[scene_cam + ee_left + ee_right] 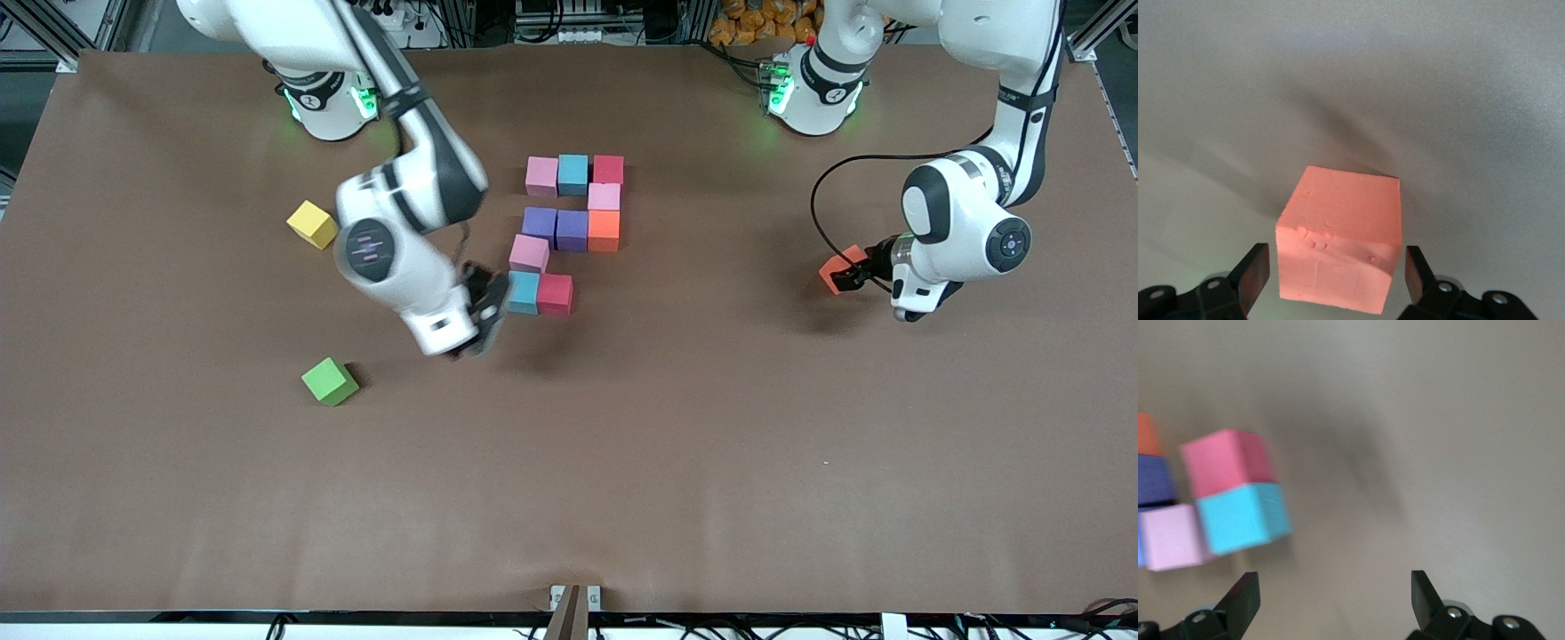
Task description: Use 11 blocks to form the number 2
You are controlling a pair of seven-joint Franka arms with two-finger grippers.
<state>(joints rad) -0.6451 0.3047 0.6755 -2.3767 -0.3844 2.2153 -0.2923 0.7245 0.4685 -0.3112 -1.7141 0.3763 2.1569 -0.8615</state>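
Your left gripper (pixel 1335 280) straddled the loose orange cube (pixel 841 268) toward the left arm's end of the table, fingers (pixel 1253 277) just beside its sides with small gaps showing. Your right gripper (pixel 1331 600) stood wide and empty beside the light blue cube (pixel 524 292) in the unfinished number 2 (pixel 569 233), ten cubes placed mid-table.

11 task cubes (pixel 572 230), 1 yellow cube (pixel 312 223), 1 green cube (pixel 330 381), 2 arms

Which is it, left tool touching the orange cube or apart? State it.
Apart. The left wrist view shows table on both sides between the open left tool and the orange cube.
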